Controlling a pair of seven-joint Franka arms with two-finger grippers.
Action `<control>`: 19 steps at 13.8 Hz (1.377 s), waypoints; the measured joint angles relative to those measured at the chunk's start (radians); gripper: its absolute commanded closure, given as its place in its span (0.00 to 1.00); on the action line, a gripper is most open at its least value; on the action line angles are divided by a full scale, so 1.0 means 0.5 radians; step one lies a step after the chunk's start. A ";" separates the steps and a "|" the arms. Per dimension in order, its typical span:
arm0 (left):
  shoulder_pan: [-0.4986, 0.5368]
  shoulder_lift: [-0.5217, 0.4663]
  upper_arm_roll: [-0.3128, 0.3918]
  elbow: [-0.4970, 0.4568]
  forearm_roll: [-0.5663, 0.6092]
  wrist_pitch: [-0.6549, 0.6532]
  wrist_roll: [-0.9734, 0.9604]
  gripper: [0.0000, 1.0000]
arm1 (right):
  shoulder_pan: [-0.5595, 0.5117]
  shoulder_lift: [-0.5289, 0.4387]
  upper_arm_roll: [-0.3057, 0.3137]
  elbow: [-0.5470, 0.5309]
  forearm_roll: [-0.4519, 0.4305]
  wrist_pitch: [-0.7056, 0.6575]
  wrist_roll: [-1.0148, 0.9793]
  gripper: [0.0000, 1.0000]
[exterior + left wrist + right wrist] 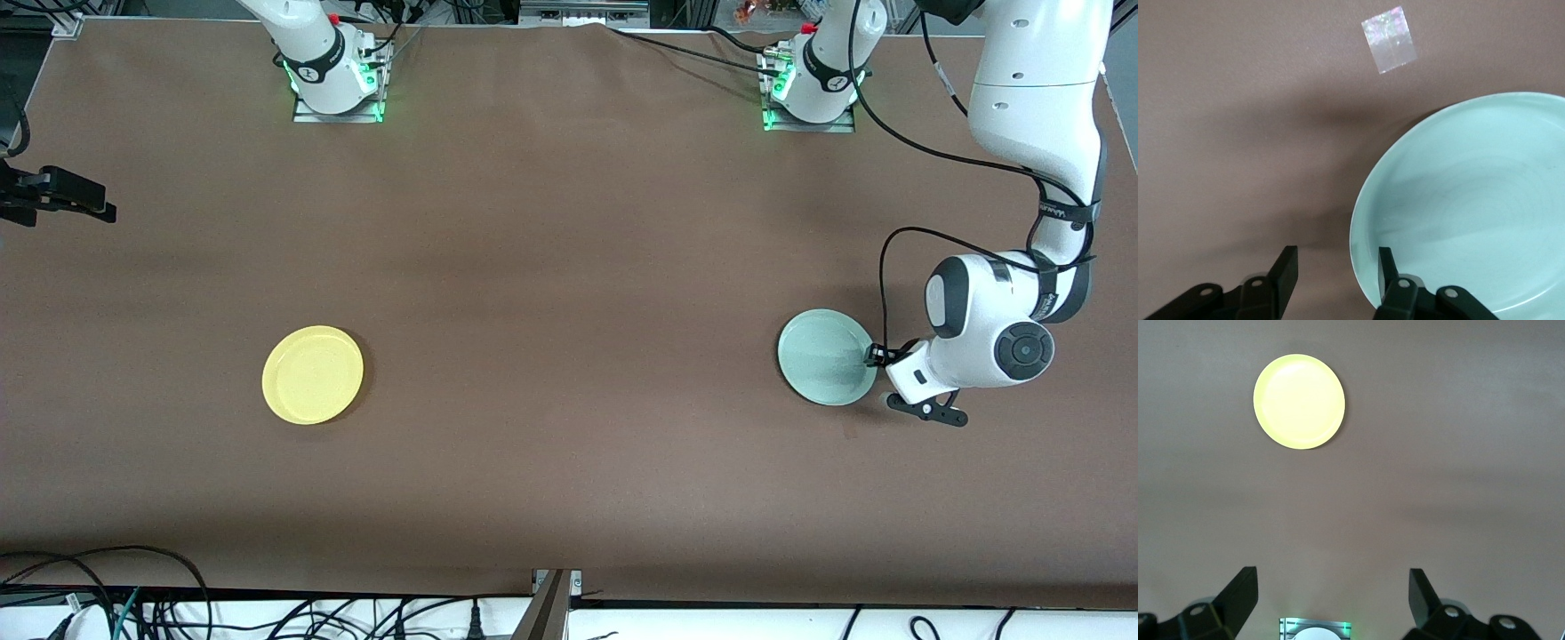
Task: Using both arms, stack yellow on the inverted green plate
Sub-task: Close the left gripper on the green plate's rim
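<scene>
The pale green plate (pixel 825 356) lies hollow side up on the brown table at the left arm's end. My left gripper (pixel 876 356) is low at the plate's edge that faces the table's end. In the left wrist view the left gripper (pixel 1338 257) is open and straddles the green plate (pixel 1471 207): one finger (pixel 1386 263) stands over its inside, the other finger (pixel 1286 263) over bare table. The yellow plate (pixel 312 374) lies hollow side up toward the right arm's end. My right gripper (pixel 1331 580) is open and empty, high over the table, with the yellow plate (pixel 1299 401) well away from it.
The two arm bases (pixel 333 76) (pixel 809 89) stand along the table's edge farthest from the front camera. My right gripper (pixel 58 194) juts in at the right arm's end of the table. A small shiny patch (pixel 1388 39) lies on the cloth near the green plate. Cables hang along the near edge.
</scene>
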 measured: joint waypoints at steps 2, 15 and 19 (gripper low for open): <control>0.000 0.000 -0.001 -0.014 0.000 0.016 0.002 0.53 | 0.000 0.000 0.000 0.000 0.000 0.000 0.000 0.00; -0.001 0.003 -0.031 -0.057 0.000 0.061 0.004 0.71 | 0.000 0.000 0.000 0.000 0.000 0.000 0.000 0.00; 0.004 0.003 -0.031 -0.057 0.000 0.061 0.004 0.71 | 0.000 0.000 0.000 0.000 0.000 0.000 0.000 0.00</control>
